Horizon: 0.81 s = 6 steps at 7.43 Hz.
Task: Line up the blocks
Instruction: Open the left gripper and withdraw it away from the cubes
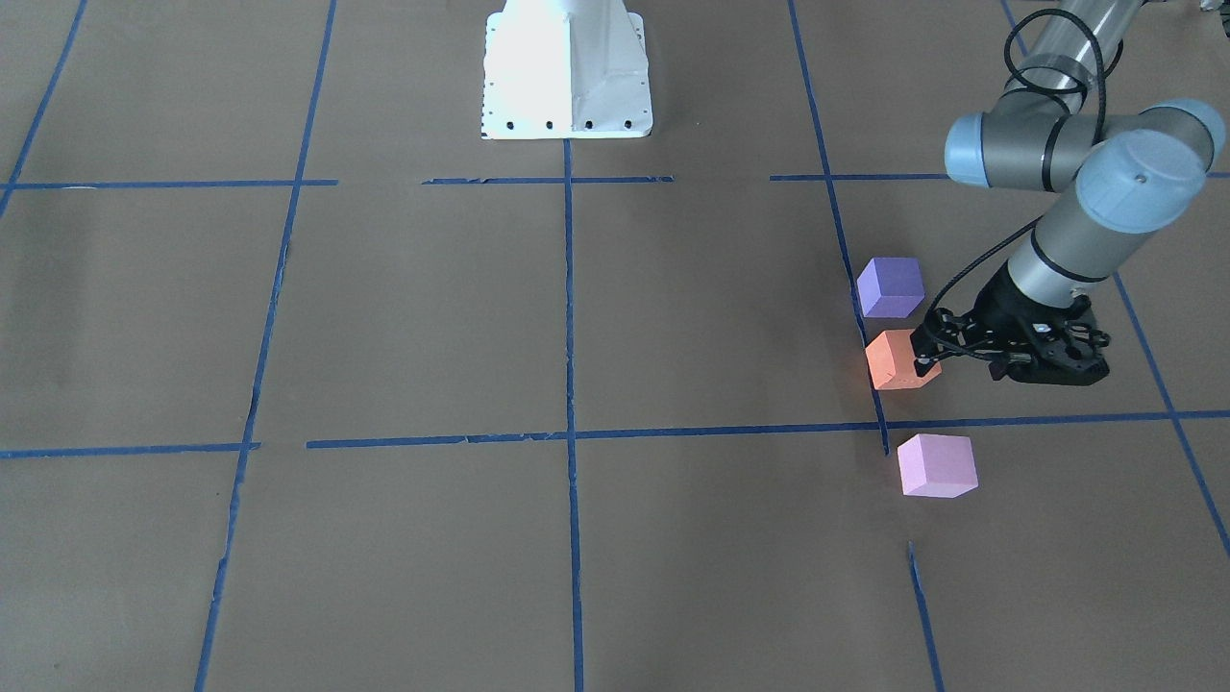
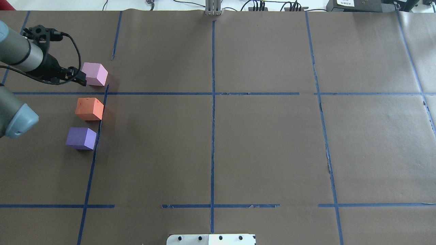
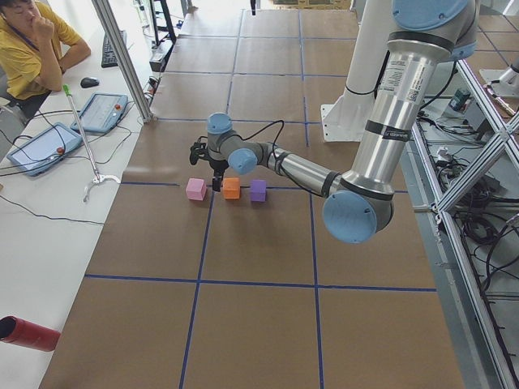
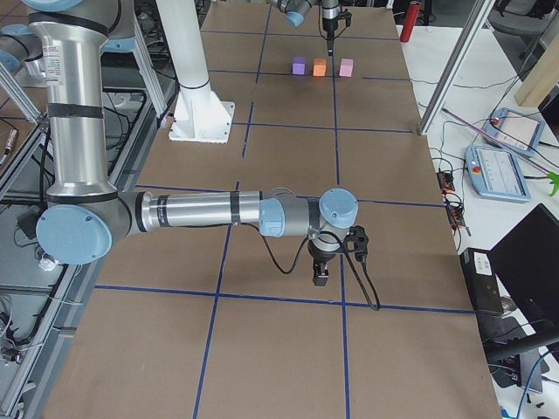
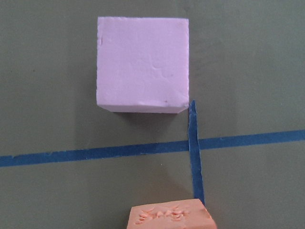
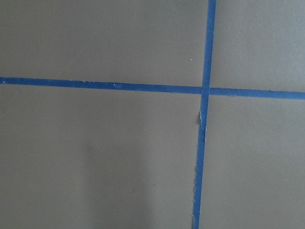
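No legible text in any view. The white label on the black box at the far table edge is too small to read, and so is the print band on the left arm. The marks on top of the orange block are dents, not characters.

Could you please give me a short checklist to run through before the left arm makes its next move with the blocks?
1. Blocks in one row: purple block, orange block and pink block lie along the tape line: ok.
2. Even gaps: pink sits farther from orange than purple does: not ok.
3. Left gripper empty: all three blocks lie free: ok.
4. Left jaws open or shut: cannot tell.
5. Right gripper clear of the blocks, at the table's other end: ok.
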Each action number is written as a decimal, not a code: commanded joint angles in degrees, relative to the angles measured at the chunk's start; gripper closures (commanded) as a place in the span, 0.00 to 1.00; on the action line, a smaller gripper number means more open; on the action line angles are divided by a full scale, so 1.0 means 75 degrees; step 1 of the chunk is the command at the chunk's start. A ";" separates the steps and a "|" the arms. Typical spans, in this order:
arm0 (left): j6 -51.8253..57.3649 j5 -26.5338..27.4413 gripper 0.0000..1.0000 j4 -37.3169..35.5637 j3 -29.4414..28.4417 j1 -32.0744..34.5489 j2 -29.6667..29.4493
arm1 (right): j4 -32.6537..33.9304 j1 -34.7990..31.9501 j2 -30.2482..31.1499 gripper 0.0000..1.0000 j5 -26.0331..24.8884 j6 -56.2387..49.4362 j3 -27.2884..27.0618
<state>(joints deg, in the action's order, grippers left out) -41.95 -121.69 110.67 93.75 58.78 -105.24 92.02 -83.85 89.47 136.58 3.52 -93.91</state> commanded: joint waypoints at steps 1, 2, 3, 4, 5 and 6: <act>0.2742 -0.0645 0.00 -0.0363 0.0087 0.1460 0.0634 | 0.0000 0.0000 0.0000 0.00 0.0000 0.0000 0.0006; 0.3929 -0.0847 0.00 -0.0377 0.0052 0.2152 0.1160 | 0.0000 0.0000 0.0000 0.00 0.0000 0.0000 0.0006; 0.4961 -0.0942 0.00 -0.0377 -0.0053 0.2855 0.1815 | 0.0000 0.0000 0.0000 0.00 0.0000 0.0000 -0.0005; 0.5413 -0.1059 0.00 -0.0296 -0.0008 0.3129 0.2390 | 0.0000 0.0000 0.0000 0.00 0.0000 0.0000 0.0006; 0.5429 -0.0979 0.00 -0.0306 -0.0089 0.3271 0.2593 | 0.0000 0.0000 0.0000 0.00 0.0000 0.0000 -0.0005; 0.5348 -0.0572 0.00 -0.0353 -0.0147 0.3272 0.2572 | 0.0000 0.0000 0.0000 0.00 0.0000 0.0000 -0.0005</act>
<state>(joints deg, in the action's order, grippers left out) -2.41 -128.31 108.24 93.18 82.34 -87.21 92.02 -83.85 89.47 136.58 3.52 -93.92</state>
